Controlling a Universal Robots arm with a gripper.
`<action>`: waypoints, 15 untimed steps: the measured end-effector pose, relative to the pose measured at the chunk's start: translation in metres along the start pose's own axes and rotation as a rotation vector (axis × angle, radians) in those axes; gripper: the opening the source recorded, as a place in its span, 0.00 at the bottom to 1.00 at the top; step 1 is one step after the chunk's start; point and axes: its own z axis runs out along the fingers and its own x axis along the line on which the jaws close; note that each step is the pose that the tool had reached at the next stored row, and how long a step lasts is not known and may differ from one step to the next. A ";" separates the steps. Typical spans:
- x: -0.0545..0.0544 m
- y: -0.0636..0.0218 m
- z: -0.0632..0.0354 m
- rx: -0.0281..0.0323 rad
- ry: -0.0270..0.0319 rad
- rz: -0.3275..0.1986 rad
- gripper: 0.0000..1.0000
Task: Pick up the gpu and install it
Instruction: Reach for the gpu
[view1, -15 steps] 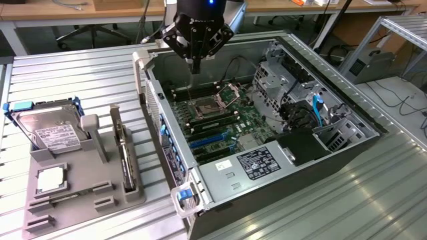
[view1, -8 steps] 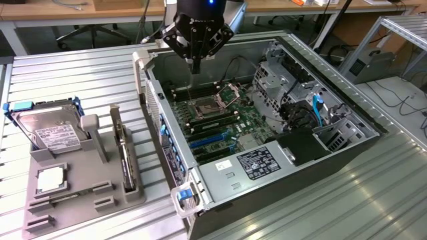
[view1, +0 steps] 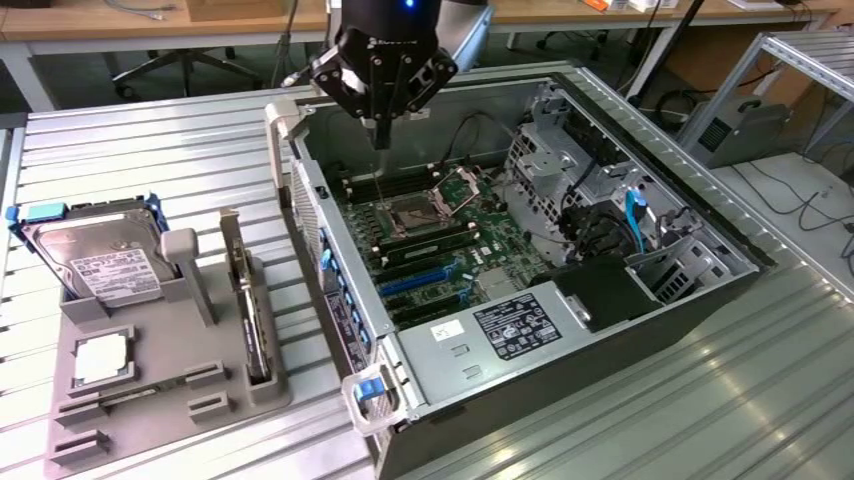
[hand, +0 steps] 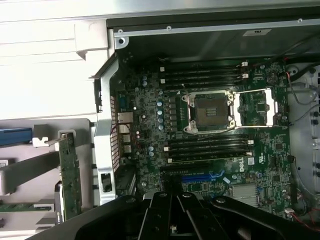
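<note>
The gpu (view1: 248, 300) is a thin card standing on its edge in a slot of the grey holder (view1: 160, 405), to the exterior view's left of the open computer case (view1: 574, 370). In the wrist view the gpu (hand: 70, 175) shows a green board face with a metal bracket. My gripper (view1: 382, 135) hangs above the far end of the case, over the motherboard (view1: 441, 240), well away from the card. Its fingers are shut with nothing between them. The wrist view has the gripper (hand: 172, 202) over the board near the blue slot (hand: 202, 176).
A silver hard drive (view1: 100, 262) in a blue frame and a small square chip (view1: 100, 360) also sit in the grey holder. The CPU socket (hand: 207, 111) lies open. Cables and drive cages (view1: 601, 200) crowd the case on the exterior view's right.
</note>
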 end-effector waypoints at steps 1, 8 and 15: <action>0.003 -0.0002 -0.0001 0.0000 0.0000 0.000 0.11; 0.024 -0.0018 -0.0006 0.0000 -0.0001 0.000 0.11; 0.042 -0.0032 -0.0012 0.0000 0.0000 0.000 0.11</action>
